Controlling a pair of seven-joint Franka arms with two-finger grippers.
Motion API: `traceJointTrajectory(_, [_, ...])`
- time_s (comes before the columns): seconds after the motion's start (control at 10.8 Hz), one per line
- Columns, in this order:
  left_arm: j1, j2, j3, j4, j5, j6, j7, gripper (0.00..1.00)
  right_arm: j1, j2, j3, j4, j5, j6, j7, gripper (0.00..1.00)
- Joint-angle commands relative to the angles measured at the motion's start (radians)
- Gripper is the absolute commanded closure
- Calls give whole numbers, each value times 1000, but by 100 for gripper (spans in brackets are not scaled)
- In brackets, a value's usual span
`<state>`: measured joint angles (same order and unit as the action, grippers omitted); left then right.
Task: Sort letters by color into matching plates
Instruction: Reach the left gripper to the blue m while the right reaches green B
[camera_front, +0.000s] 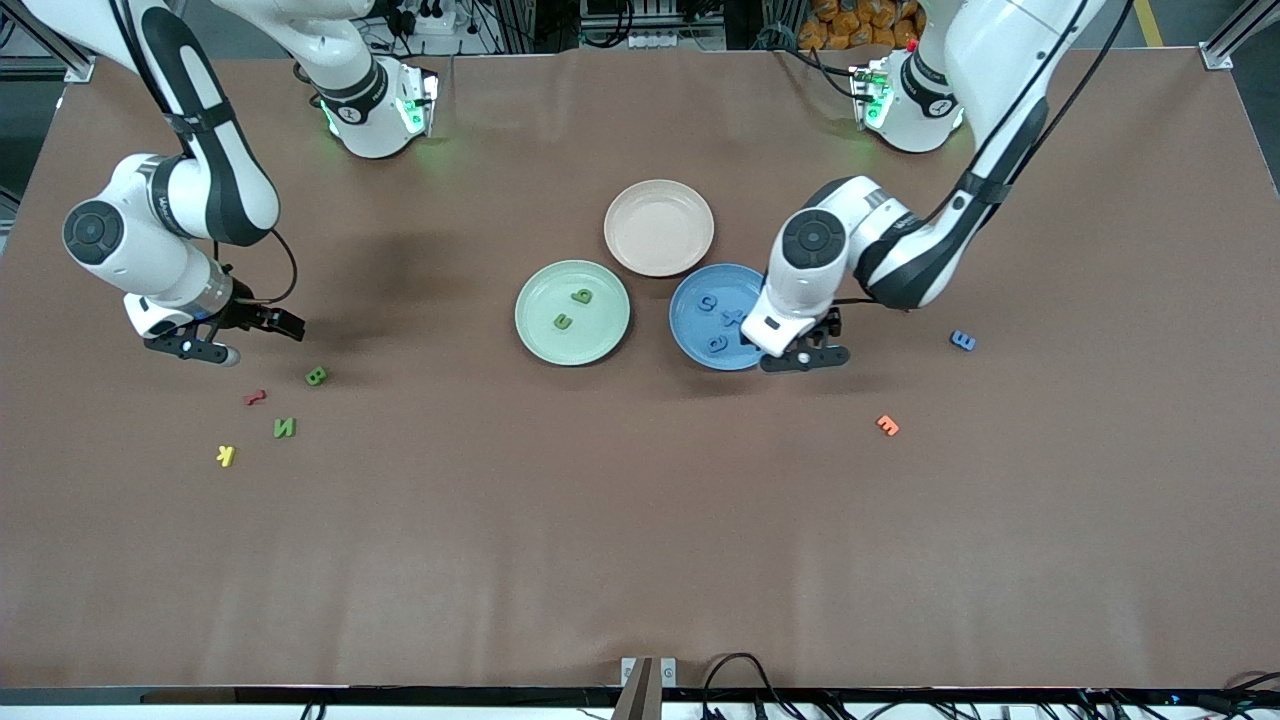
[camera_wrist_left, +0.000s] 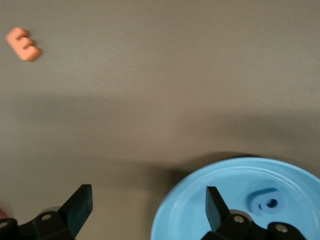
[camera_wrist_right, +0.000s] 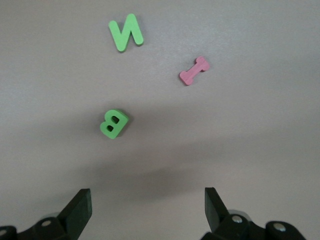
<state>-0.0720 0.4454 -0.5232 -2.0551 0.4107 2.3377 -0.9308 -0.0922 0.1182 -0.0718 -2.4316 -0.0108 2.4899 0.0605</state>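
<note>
Blue plate (camera_front: 690, 330): holds three blue letters (camera_front: 717, 343); a fourth blue letter (camera_front: 962, 340) lies apart on the tabletop (camera_front: 640, 520), toward the left arm's end.
Green plate (camera_front: 572, 312): holds two green letters (camera_front: 572, 309); green B (camera_front: 316, 376) and green N (camera_front: 285, 428) lie loose near the right arm.
Left pincer (camera_front: 806, 357): over the blue plate's rim, spread wide, empty, likely just after a drop.
Right pincer (camera_front: 222, 340): spread wide, empty, hanging near the green B, probably its next pick.
Orange letter (camera_front: 887, 425), pink letter (camera_front: 255, 397), yellow letter (camera_front: 226, 456), beige plate (camera_front: 659, 228): not for sorting.
</note>
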Motion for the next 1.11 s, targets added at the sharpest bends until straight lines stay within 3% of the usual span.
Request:
traceJointTrajectory(0.0, [99,-94,-12,-94,10,-9,-17,0,-41,50,10,6,-9,45,-31,0])
traceJointTrajectory(0.19, [177,-115,-15,-128,14,18,45,0,-34,92,13,8,5,95,-18,0])
traceJointTrajectory(0.46, [250,-119,-14,-170,26,50,84,0,-2,121,17,34,95,98,-18,0])
traceJointTrajectory(0.65, [346,-166,-15,-279,49,203,84,0,34,147,17,52,164,119,-18,0])
traceJointTrajectory(0.74, [386,-183,-15,-324,51,274,84,0,35,167,17,60,167,136,-18,0])
traceJointTrajectory(1.02, [489,-197,-15,-333,51,287,75,0,37,210,17,74,167,173,-18,0])
